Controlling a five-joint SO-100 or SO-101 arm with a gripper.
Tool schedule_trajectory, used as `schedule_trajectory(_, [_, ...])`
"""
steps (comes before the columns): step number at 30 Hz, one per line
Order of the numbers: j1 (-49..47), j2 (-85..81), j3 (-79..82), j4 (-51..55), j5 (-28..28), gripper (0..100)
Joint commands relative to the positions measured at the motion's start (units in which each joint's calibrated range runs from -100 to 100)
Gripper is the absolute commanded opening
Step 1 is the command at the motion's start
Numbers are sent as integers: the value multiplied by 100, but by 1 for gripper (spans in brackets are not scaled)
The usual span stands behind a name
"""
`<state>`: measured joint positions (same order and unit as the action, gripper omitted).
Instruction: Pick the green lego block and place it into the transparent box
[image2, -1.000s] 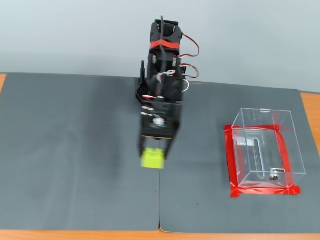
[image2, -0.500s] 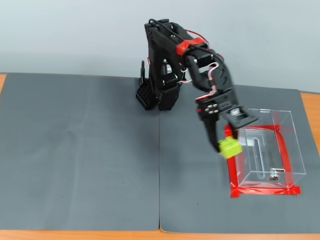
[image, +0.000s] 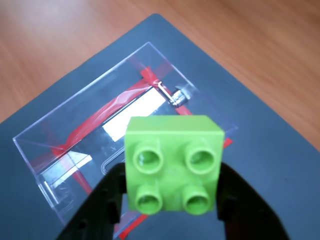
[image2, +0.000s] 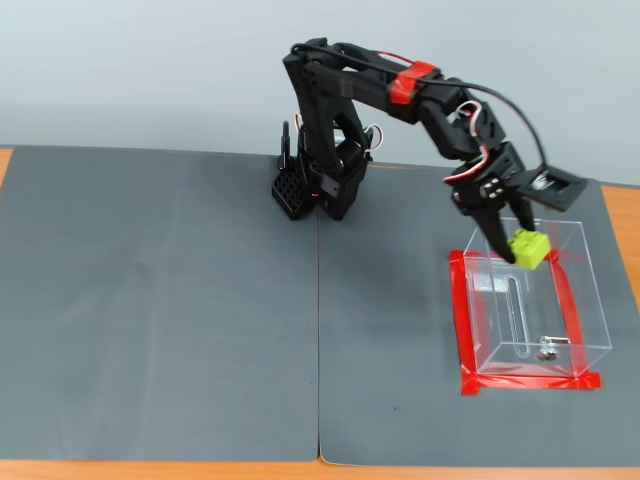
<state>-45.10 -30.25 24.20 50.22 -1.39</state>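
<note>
Wrist view: the small lime-green square plastic lego block (image: 172, 164) is sitting dead centre at the bottom of the frame, four studs facing the camera, with the clear plastic rectangular box (image: 60, 135) spreading out behind it from the lower left up toward the middle.
Gripper: the black two-finger gripper (image: 172, 200) is pinching the brick from both sides, a dark finger hugging each flank, so it's carrying it, not gaping or empty.
Fixed view: the gripper (image2: 520, 252) is hanging with the green brick (image2: 529, 247) over the box's far end, at the right middle of the frame, clear of the floor as far as I can tell.
Box: the transparent box (image2: 590, 300) is standing on the grey mat (image2: 160, 300) inside a frame of red tape (image2: 462, 330), long axis running away from the camera, slot and small metal fitting (image2: 546, 350) toward the near end.
Key relation: brick is looking to be above the open top near the far wall, so the box interior is lying below and slightly toward the bottom of the frame.
Next move, my guess: it's needing a small reach toward the near side before letting go, otherwise the brick could be clipping the far rim.
</note>
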Motion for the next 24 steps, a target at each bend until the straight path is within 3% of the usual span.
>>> schedule_trajectory(1, [-179,299,-670,13,-30,13])
schedule_trajectory(19, [-470,1486,-1131,13,12,14])
schedule_trajectory(24, [-462,1486,-1131,13,-30,28])
